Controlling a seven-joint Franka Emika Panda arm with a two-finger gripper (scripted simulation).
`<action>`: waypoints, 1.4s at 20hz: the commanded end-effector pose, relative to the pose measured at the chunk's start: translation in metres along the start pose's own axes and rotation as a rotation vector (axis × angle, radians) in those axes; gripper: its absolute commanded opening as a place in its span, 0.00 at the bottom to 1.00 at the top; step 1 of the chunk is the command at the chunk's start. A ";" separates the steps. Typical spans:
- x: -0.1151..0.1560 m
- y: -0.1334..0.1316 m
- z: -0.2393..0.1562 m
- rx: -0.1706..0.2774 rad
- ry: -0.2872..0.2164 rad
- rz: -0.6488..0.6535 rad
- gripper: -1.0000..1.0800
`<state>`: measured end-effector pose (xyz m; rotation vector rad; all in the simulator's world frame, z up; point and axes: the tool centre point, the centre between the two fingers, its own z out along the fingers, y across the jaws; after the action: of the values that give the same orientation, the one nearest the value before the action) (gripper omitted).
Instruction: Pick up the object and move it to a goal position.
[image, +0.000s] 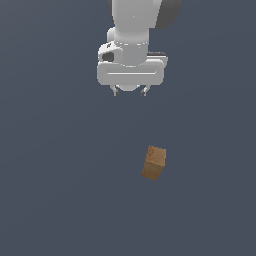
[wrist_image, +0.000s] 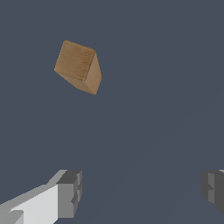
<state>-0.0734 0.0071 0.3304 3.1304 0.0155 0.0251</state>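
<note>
The object is a small brown wood-textured cube (image: 154, 163) with a lighter tan top face, lying on the flat grey surface a little to the exterior view's right of centre. It also shows in the wrist view (wrist_image: 79, 66), turned at an angle. My white gripper (image: 130, 92) hangs well above and behind the cube, offset toward the exterior view's left. Its two fingers (wrist_image: 69, 194) stand wide apart and hold nothing. The cube lies apart from the gripper, outside the gap between the fingers.
A plain dark grey surface (image: 60, 190) fills both views. Nothing else shows on it.
</note>
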 end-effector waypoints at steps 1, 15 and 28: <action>0.000 0.000 0.000 0.000 0.000 0.000 0.96; 0.005 -0.009 0.002 -0.014 -0.014 -0.033 0.96; 0.042 -0.025 0.022 -0.012 -0.013 0.040 0.96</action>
<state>-0.0379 0.0289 0.3134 3.1184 -0.0269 0.0051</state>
